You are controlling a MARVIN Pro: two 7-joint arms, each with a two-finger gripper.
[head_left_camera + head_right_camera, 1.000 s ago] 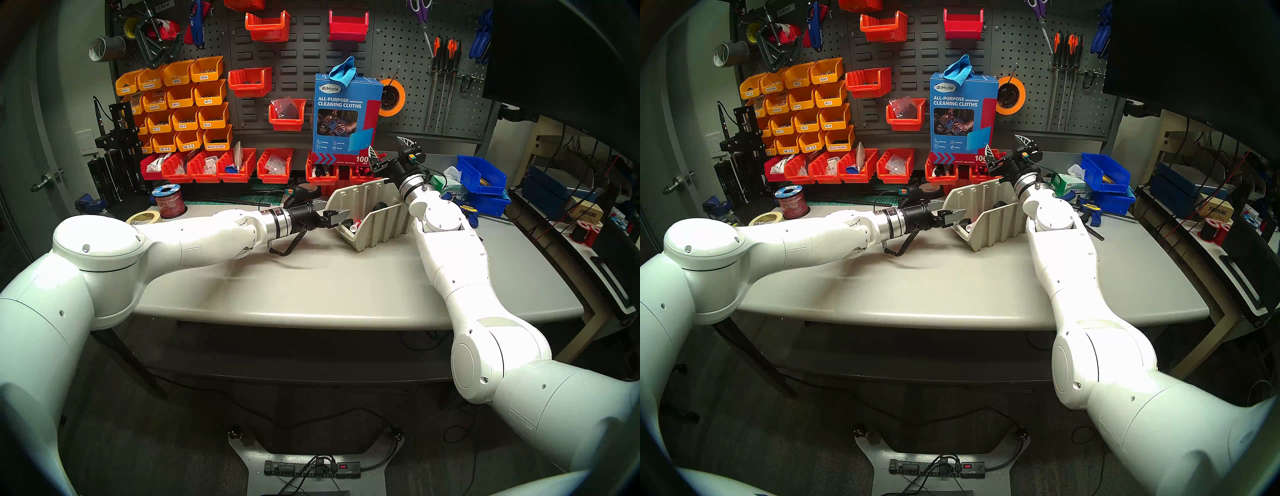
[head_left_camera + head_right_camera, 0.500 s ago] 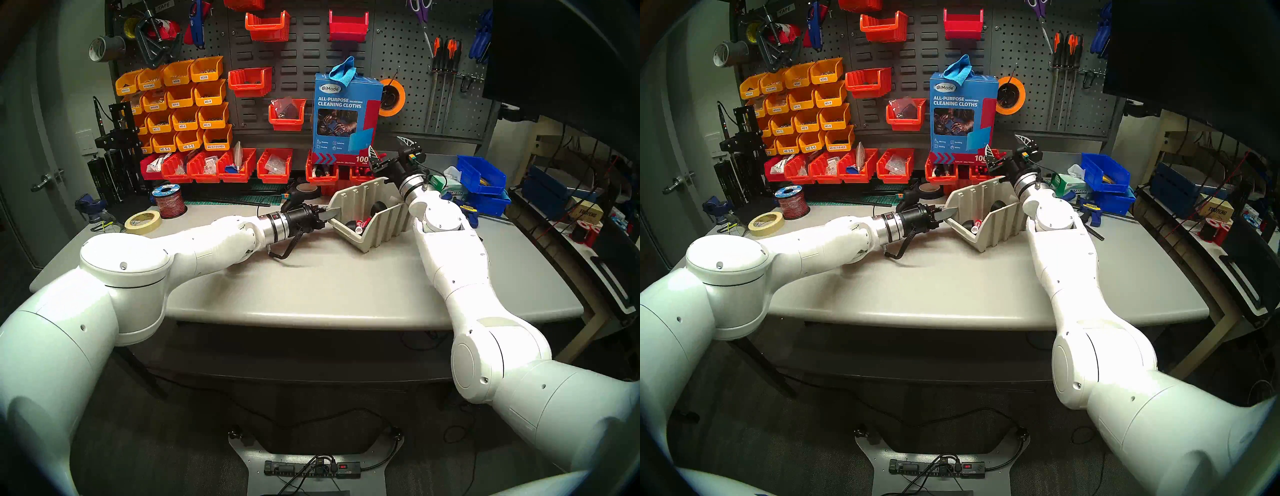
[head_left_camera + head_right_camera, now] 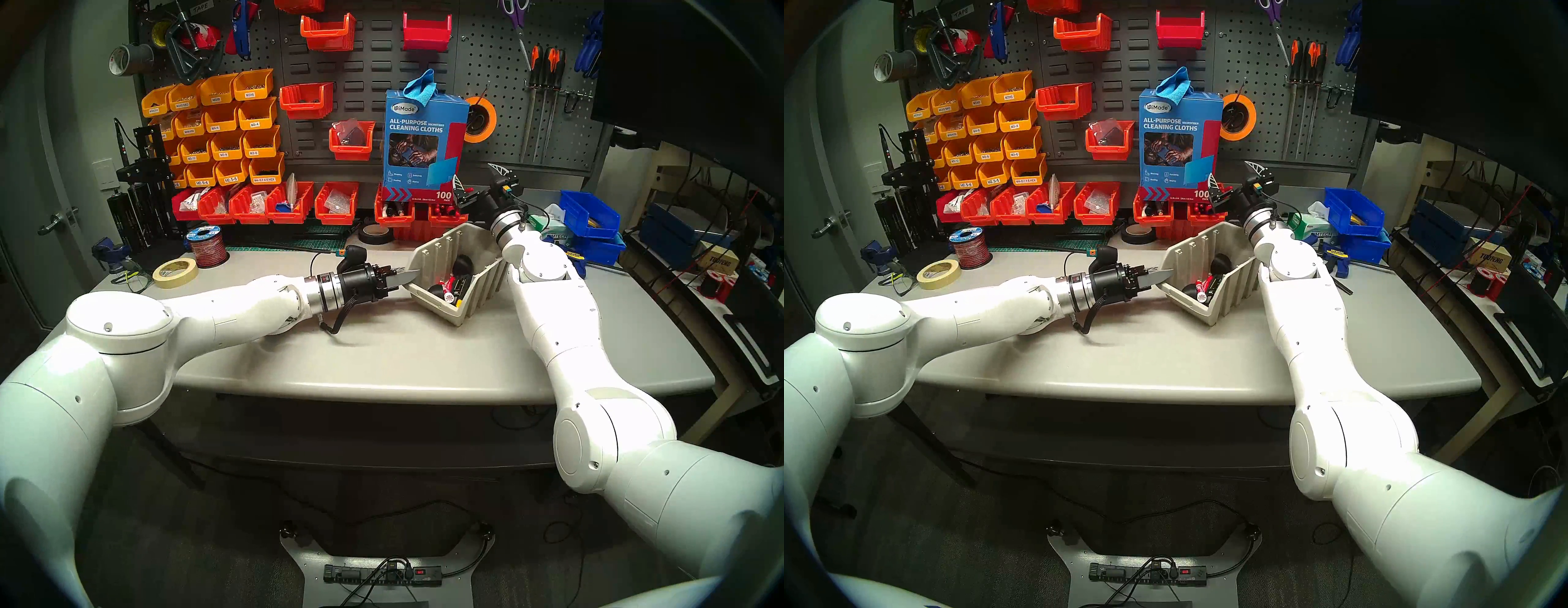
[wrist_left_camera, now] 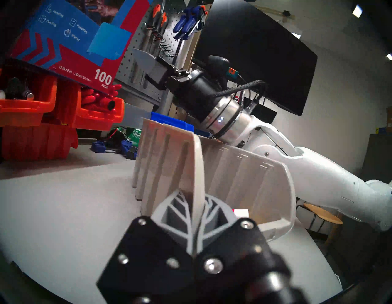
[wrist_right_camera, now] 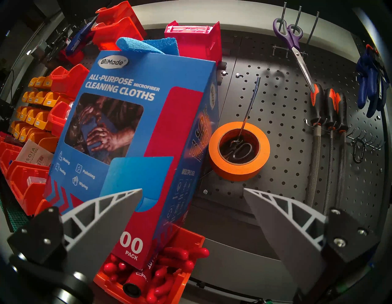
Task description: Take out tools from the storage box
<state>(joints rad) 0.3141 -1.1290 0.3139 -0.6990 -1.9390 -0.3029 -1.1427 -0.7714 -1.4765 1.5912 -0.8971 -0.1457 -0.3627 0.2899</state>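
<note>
The beige storage box (image 3: 479, 276) stands askew on the grey table (image 3: 382, 352), its low front toward me. Inside lie the tools: a red-capped white marker (image 3: 446, 287), two black round cups (image 3: 463, 264) (image 3: 436, 291) and a black tool with yellow marks (image 3: 460, 290). My left gripper (image 3: 408, 277) is shut on the box's front left wall; the left wrist view shows its fingers (image 4: 176, 204) clamping the beige wall (image 4: 244, 174). My right gripper (image 3: 475, 177) hangs open and empty above and behind the box, facing the pegboard (image 5: 286, 118).
A blue cleaning-cloth carton (image 3: 424, 144) on red bins (image 3: 394, 210) stands just behind the box. Blue bins (image 3: 589, 212), a tissue box and a blue clamp (image 3: 572, 259) crowd the right. Masking tape (image 3: 175, 271), a wire spool (image 3: 206, 248) and black tape (image 3: 375, 233) lie at the back left.
My left gripper closed on the box's wall, then drew back toward me. The box swung with it, its front turning toward the table's front edge, so the tools show more. The right arm barely moved.
</note>
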